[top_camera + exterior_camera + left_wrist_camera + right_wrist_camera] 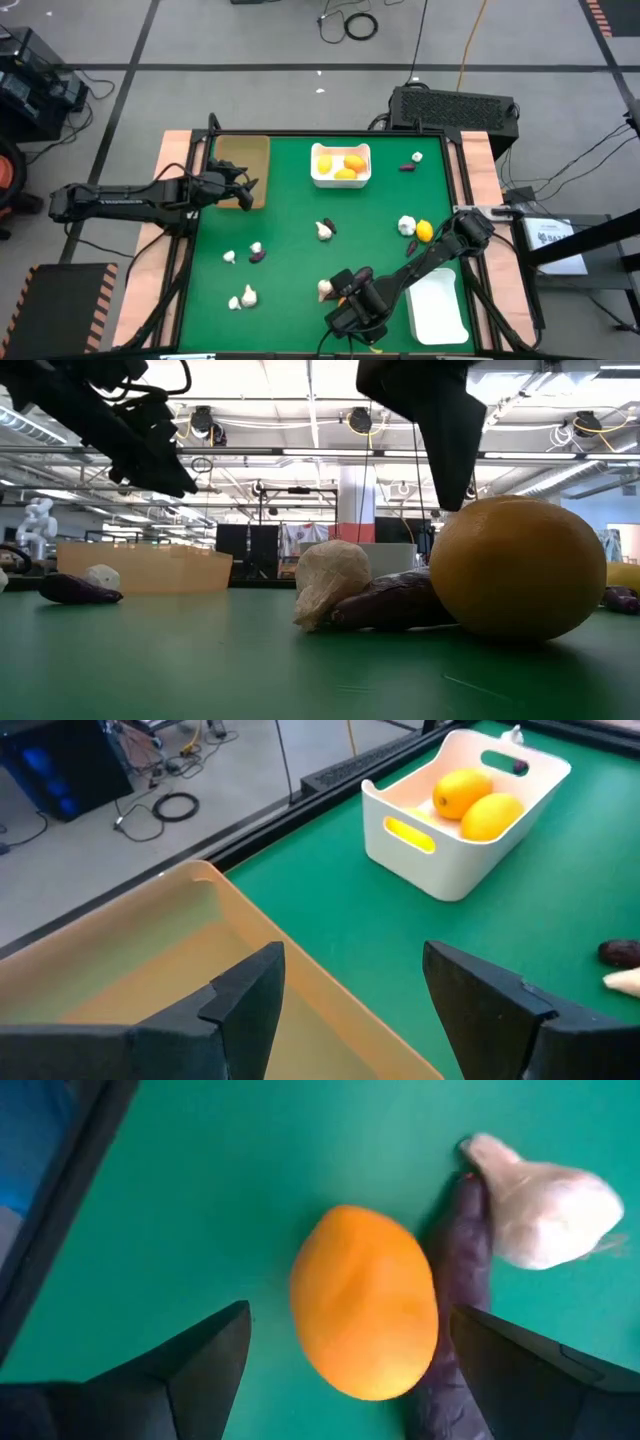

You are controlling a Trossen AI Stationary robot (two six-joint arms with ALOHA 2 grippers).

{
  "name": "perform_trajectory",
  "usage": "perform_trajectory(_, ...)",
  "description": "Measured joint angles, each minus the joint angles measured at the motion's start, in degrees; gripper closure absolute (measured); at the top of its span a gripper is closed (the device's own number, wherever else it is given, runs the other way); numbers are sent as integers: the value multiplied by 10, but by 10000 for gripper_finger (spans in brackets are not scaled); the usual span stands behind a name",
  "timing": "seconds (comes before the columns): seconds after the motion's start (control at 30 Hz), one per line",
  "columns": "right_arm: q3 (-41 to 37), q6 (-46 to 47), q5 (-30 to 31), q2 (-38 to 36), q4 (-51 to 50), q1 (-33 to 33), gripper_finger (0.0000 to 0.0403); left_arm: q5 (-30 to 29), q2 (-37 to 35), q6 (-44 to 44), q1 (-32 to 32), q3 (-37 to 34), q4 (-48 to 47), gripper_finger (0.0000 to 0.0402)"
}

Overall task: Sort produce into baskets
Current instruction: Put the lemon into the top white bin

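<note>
My right gripper (350, 1320) is open near the table's near edge, its fingers standing on either side of an orange round fruit (365, 1300) without touching it. The fruit rests on the green table, against a dark purple eggplant (460, 1280) that lies beside a white garlic bulb (545, 1200). My left gripper (355, 955) is open and empty over the right rim of the tan tray (150, 950). A white bin (341, 165) at the far middle holds orange-yellow fruits (478, 805). Another white bin (437, 305) stands at the near right.
Loose on the table: garlic bulbs (323, 230) (407, 226), a yellow fruit (424, 232), a garlic and purple piece at far right (412, 162), and garlic bulbs with a purple piece at near left (250, 252) (242, 298). Wooden edges flank the table.
</note>
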Motion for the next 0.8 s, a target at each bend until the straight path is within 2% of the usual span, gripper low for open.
perform_trajectory(0.5, -74, -4, 4, 0, 82, -1, 79, 0, 11, 1, 0, 0, 14, 155)
perform_trajectory(0.8, -75, -4, 4, 0, 95, -1, 135, -1, 11, 1, 0, 0, 14, 155)
